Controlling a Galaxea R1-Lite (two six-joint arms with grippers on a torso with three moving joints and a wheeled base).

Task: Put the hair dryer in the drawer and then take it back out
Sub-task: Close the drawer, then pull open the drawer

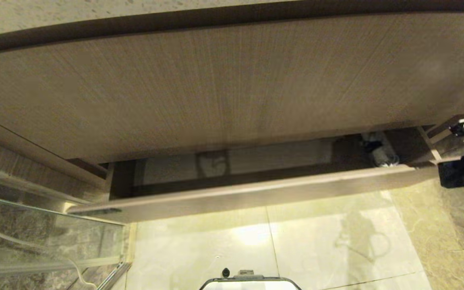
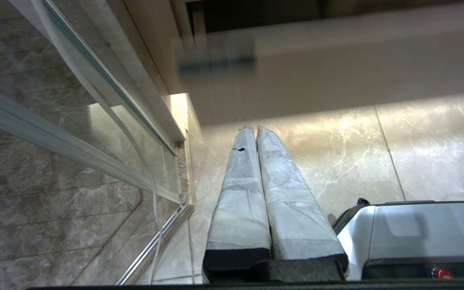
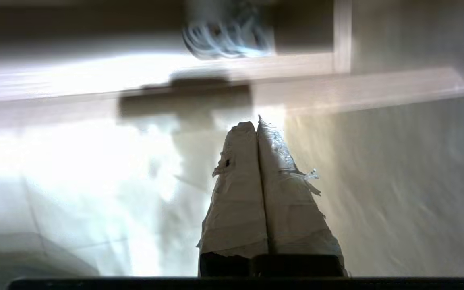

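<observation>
The hair dryer (image 1: 379, 153) lies inside the open drawer (image 1: 256, 193), at its right end. The right gripper (image 3: 256, 125) is pressed closed and empty, just outside the drawer front. The left gripper (image 2: 254, 131) is closed too, over the floor (image 2: 377, 153).

Hair dryer (image 1: 379, 153) half-hidden, perhaps, behind drawer (image 1: 256, 193) front

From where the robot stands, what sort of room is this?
Most likely a bathroom. A glass shower screen stands at the left over marble-look floor tiles, and a wood-grain vanity sits under a stone-like counter. Its open drawer holds a hair dryer.
</observation>
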